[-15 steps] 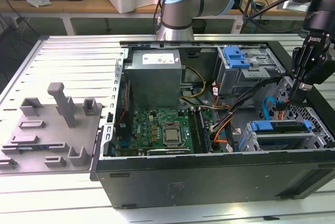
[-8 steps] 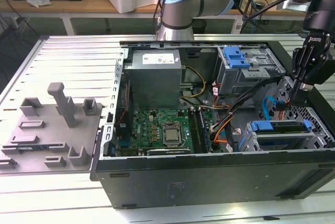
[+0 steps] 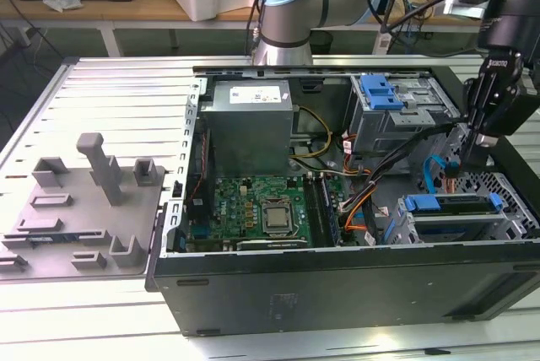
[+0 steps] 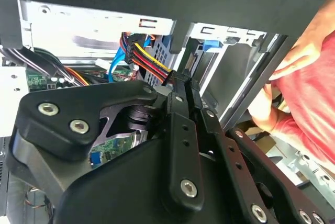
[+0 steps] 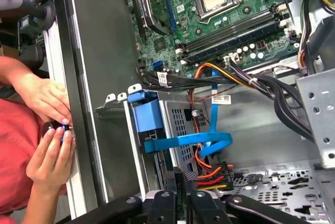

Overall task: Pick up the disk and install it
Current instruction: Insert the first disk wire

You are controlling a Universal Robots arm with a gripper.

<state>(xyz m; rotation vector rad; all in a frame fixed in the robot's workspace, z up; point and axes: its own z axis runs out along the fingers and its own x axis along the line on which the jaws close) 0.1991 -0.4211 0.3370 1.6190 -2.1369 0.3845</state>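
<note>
The disk (image 3: 450, 204) lies in the grey drive cage (image 3: 472, 224) at the case's front corner, on the exterior view's right; its blue carrier bracket shows along the top. In the first wrist view the bracket's blue end (image 5: 146, 113) sticks out of the cage. My gripper (image 3: 460, 161) hangs just behind the cage, inside the case. Its fingers (image 5: 170, 185) stand together, shut on something thin between them. Their tips (image 4: 181, 84) rest at a black power connector (image 4: 168, 76) with yellow, red and black wires. A blue data cable (image 5: 193, 141) loops beside the cage.
A person's hands (image 5: 49, 135) hold a small black part at the case's outer edge, close to the cage. The motherboard (image 3: 261, 209), power-supply box (image 3: 251, 125) and an upper cage with a blue latch (image 3: 380, 91) fill the case. A grey fixture tray (image 3: 80, 209) lies on the exterior view's left.
</note>
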